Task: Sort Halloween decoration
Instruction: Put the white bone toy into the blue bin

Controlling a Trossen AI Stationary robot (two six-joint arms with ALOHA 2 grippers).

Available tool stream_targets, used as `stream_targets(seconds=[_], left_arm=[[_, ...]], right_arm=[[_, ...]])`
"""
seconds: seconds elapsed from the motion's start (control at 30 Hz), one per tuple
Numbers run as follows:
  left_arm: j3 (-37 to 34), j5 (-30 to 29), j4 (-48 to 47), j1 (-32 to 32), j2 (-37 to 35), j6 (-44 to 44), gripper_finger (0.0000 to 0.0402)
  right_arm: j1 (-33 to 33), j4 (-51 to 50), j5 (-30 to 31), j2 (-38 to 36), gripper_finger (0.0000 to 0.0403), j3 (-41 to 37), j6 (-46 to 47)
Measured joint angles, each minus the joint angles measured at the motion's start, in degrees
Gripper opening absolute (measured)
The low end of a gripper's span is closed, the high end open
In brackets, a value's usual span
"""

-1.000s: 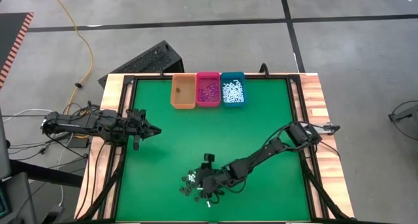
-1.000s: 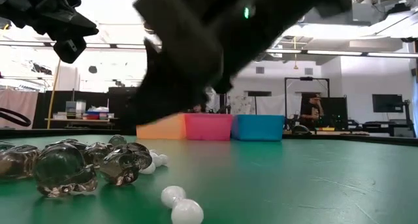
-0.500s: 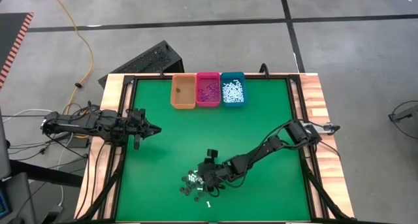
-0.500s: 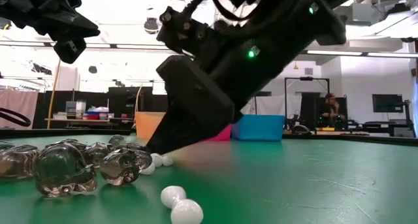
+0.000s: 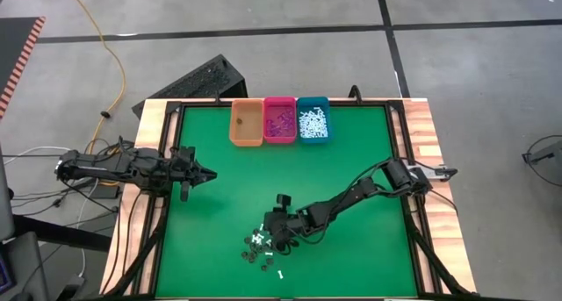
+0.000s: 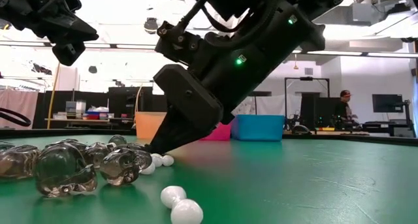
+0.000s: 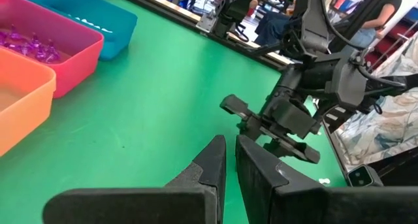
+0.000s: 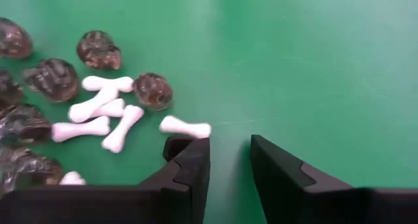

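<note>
We see a green worktop with wooden edges on a grey concrete floor, and a lab with a person beyond. Our right tool, fingers parted and empty, noses the pile of bones and skulls at the near edge. Our left tool, fingers nearly together and empty, waits at the left.

A green worktop carries orange, pink and teal bins side by side at its far edge; white bones and dark skulls lie scattered near its front edge.
</note>
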Motion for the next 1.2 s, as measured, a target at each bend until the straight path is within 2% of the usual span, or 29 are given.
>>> stream_targets(seconds=[0.23, 0.33, 0.6, 0.77, 1.03, 1.1, 1.2], left_arm=[[0.0, -0.4, -0.4, 0.0, 0.0, 0.0, 0.0025], [0.0, -0.4, -0.4, 0.0, 0.0, -0.1, 0.0025], [0.0, -0.4, -0.4, 0.0, 0.0, -0.9, 0.0025], [0.0, -0.4, -0.4, 0.0, 0.0, -0.9, 0.0025], [0.0, -0.9, -0.5, 0.0, 0.0, -0.7, 0.0025], [0.0, -1.3, -0.4, 0.0, 0.0, -0.6, 0.0025], [0.0, -1.3, -0.4, 0.0, 0.0, -0.6, 0.0025]], right_arm=[[-0.1, -0.4, -1.5, 0.0, 0.0112, 0.0, -1.8], [0.0, 0.6, -3.6, 0.0, 0.0101, 0.0, -5.7], [-0.2, 1.1, -3.0, -0.5, 0.0098, 0.0, -7.7], [-0.6, 1.0, -9.1, -0.9, 0.0098, 0.8, -12.0], [-0.9, 1.5, -13.1, -3.0, 0.0098, 3.5, -23.6], [-1.4, 1.2, -15.9, -2.9, 0.0099, 3.3, -23.6], [-2.5, 1.5, -20.9, -2.8, 0.0111, 3.3, -18.2]])
